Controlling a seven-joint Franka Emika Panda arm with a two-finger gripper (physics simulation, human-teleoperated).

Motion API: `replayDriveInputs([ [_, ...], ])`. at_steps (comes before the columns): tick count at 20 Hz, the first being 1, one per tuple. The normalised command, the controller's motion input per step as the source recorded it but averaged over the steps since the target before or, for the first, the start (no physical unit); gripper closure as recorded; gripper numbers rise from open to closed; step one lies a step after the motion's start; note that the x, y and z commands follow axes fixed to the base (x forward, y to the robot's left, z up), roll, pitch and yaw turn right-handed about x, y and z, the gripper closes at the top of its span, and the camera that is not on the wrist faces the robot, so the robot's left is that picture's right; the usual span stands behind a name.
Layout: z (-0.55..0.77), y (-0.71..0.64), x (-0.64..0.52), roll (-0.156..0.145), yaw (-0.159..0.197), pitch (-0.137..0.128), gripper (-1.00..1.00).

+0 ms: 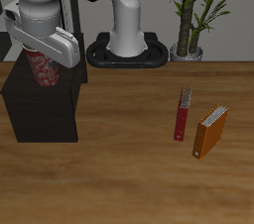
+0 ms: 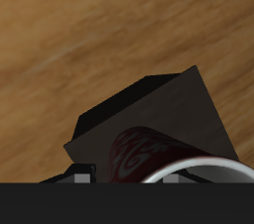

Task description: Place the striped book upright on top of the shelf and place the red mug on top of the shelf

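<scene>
A: Where's the mug (image 1: pixel 45 69)?
B: Upper left of the frame, at the top of the shelf, between the tool's open fingers; contact with the top I can't tell.
A: And the books?
B: A red book (image 1: pixel 182 116) and an orange book (image 1: pixel 210 132) stand right of centre on the worktop (image 1: pixel 119 178). No striped book shows.

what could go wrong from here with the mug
The mug is at the top of the shelf between the open fingers of the gripper, apparently near its edge; contact with the top I can't tell, but if it rests there, nudged by the gripper, it could tip or roll off. The striped book isn't visible in either view, so finding it may be the harder part.
</scene>
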Motion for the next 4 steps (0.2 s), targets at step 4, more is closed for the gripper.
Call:
replayDriveInputs([
  [4, -0.03, -0.01, -0.01, -0.016, -0.025, 0.008, -1.00],
])
